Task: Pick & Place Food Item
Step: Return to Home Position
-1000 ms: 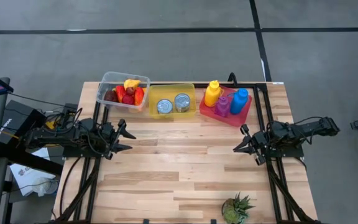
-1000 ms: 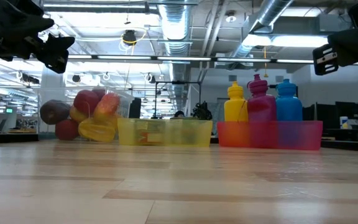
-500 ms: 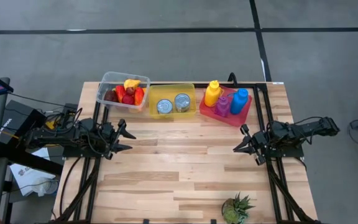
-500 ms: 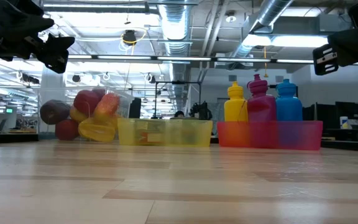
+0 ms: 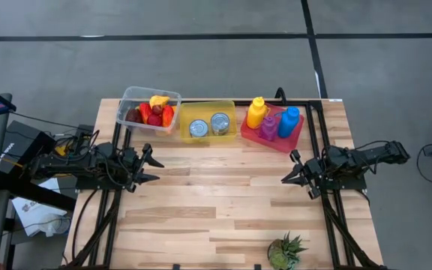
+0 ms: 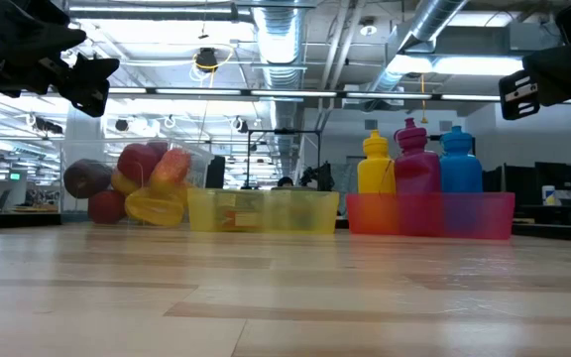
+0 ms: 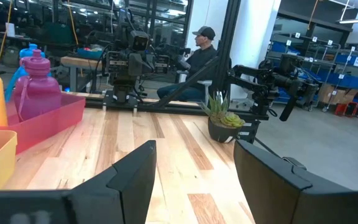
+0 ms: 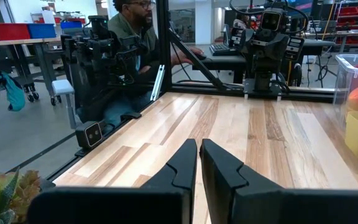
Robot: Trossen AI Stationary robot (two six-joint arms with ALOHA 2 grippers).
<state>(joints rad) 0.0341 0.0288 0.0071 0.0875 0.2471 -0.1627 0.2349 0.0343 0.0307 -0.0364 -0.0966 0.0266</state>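
Shows the left jaws half open and empty, raised over the counter (image 5: 223, 202). Shows the right jaws facing them, pinched almost together on nothing. Finds two tuna cans (image 5: 198, 128) side by side inside the yellow bin (image 5: 208, 105), well apart from both jaws and beyond the gap between them, flanked by a clear fruit tub (image 5: 130, 97) and a red bottle tray (image 5: 291, 139).

Wood, plastic and metal on one bench

The table (image 5: 223, 202) is pale planked wood, smooth with a soft sheen. The yellow bin (image 6: 300, 211), red tray (image 6: 484, 214) and clear box (image 5: 130, 96) are glossy see-through plastic. The cans (image 5: 199, 128) show bright bare-metal tops.
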